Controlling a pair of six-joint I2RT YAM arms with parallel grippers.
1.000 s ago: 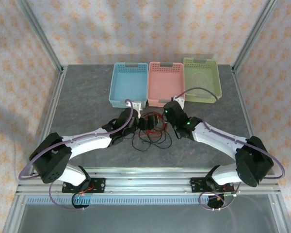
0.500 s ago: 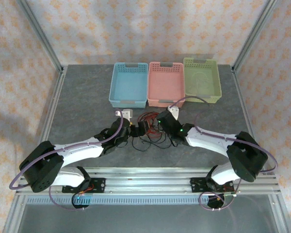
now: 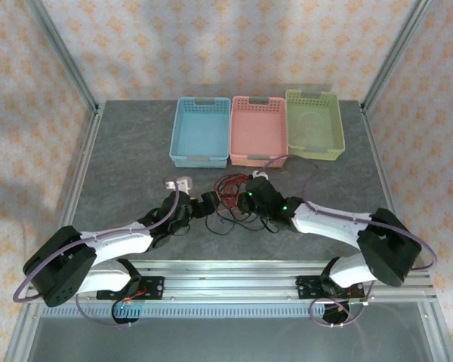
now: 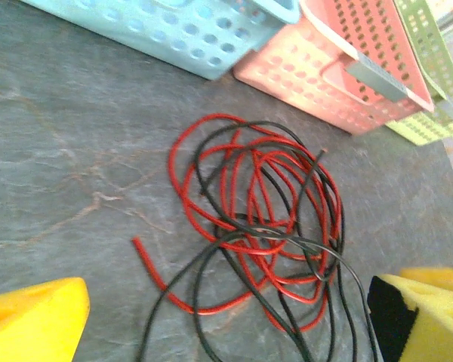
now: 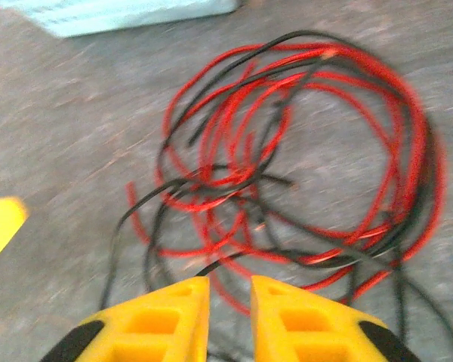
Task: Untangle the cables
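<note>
Untangling in hand: the cables (image 4: 260, 226) lie knotted just ahead of my left claw (image 4: 223, 320), which is spread wide. At the coil's near edge my right claw (image 5: 230, 298) is a narrow slit, and I can't tell if it pinches a strand. Next move: grip one strand and draw it clear.

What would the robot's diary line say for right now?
red and black cables: one tangle on table | left jaws: wide open, facing tangle | right jaws: narrow gap, at tangle's edge, grip unclear | untangling: not done

A robot test cell: aluminium framing (image 3: 65, 54) and patterned panels (image 3: 211, 45) stood around the grey table (image 3: 128, 158) (arms (image 3: 121, 237) bolted at its near edge).
</note>
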